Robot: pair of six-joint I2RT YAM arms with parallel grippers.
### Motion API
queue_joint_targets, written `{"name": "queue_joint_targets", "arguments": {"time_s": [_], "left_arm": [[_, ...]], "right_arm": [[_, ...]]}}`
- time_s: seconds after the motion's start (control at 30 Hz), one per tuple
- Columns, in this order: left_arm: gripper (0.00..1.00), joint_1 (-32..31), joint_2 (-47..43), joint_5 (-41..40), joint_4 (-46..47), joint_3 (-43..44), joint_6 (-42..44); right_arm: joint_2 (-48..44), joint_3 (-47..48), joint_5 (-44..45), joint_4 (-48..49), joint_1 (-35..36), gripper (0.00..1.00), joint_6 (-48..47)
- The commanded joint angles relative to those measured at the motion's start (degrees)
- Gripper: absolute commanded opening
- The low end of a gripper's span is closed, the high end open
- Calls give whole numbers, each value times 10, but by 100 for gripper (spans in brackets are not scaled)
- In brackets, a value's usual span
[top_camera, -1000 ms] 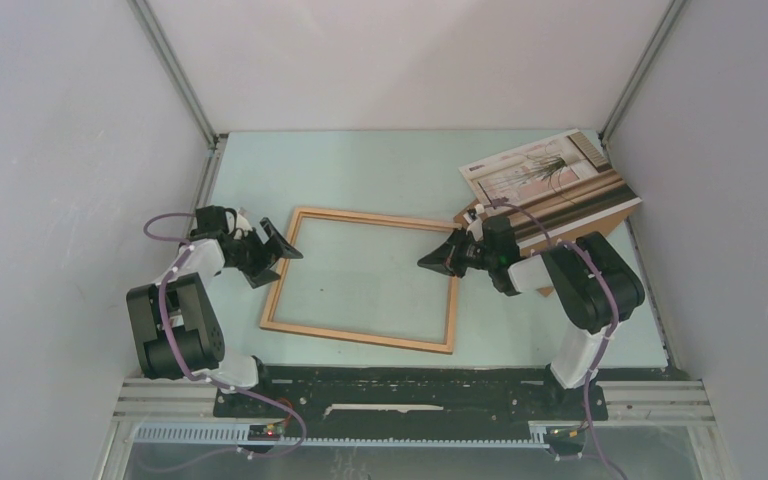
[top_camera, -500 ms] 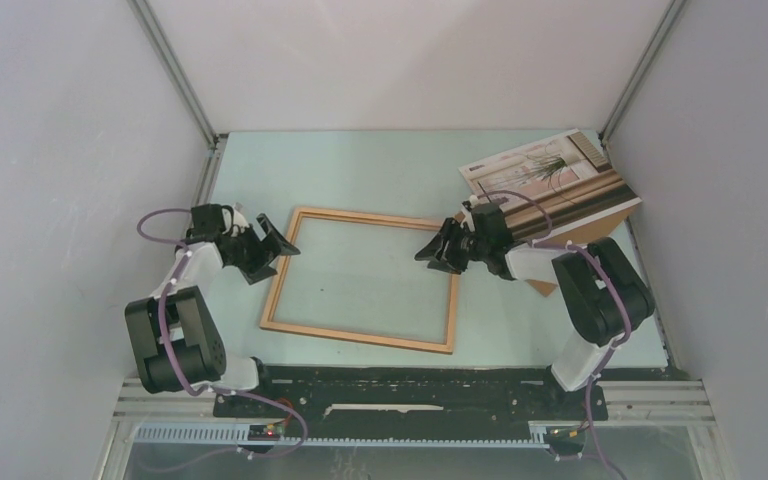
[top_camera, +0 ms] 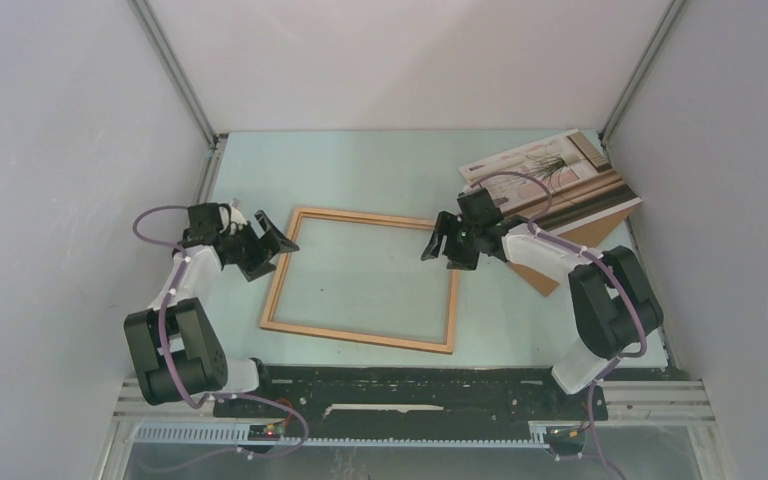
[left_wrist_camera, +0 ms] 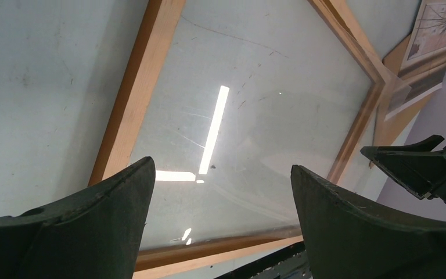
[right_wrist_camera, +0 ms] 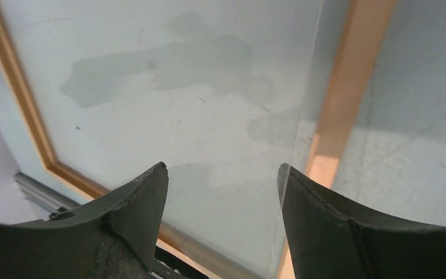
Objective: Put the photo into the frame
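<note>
- one wooden frame lies flat on the pale green surface, mid-field, between the two arms.
- a glossy pane inside the frame throws back a bright strip of light.
- left pincer hangs at the middle of the frame's left rail, spread wide and pinching nothing. its wrist view shows pane and near rail through the gap.
- right pincer sits at the frame's far-right corner, pointing left across the pane. it is spread, with nothing between the fingers. the right rail runs just beside one fingertip in the wrist view.
- photo lies outside the frame at the far-right of the surface, skewed to the frame's edges, behind the right arm.
- photo rests on a brown backing board, which sticks out past its near edge.
- whether board and frame touch: cannot tell, the right arm covers the spot.
- both pincers are apart from the photo, the left one well apart.
</note>
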Motion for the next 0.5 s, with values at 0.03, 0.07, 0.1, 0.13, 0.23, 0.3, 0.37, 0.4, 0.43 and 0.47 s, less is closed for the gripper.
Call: {"name": "queue_joint_targets", "arguments": {"time_s": [0.03,0.07,0.1,0.13,0.23,0.3,0.37,0.4,0.43,0.47], "left_arm": [[94,-5,-32,33,26,-18,-6],[94,-6,-35,36,27,-19,-7],[94,-6,-38,38,29,-20,-8],[94,-6,-42,41,32,-20,-10],[94,-12,-52,50,41,-25,-16],[94,-17,-56,54,44,-27,-19],[94,-23,-61,57,47,-27,-22],[94,-27,-64,59,49,-28,-23],[94,-31,-67,60,50,-28,-24],[94,-33,-70,61,51,-28,-25]], "right_arm": [[-44,35,87,-125,2,78,-50],[-51,35,94,-140,-1,78,-54],[-58,36,105,-155,-3,79,-58],[-65,36,120,-172,-3,79,-64],[-89,28,163,-207,-5,80,-80],[-104,21,167,-216,-8,79,-86],[-113,12,157,-209,-4,79,-89],[-114,10,151,-203,-1,79,-87],[-113,8,145,-196,2,78,-81],[-111,7,122,-189,2,78,-72]]}}
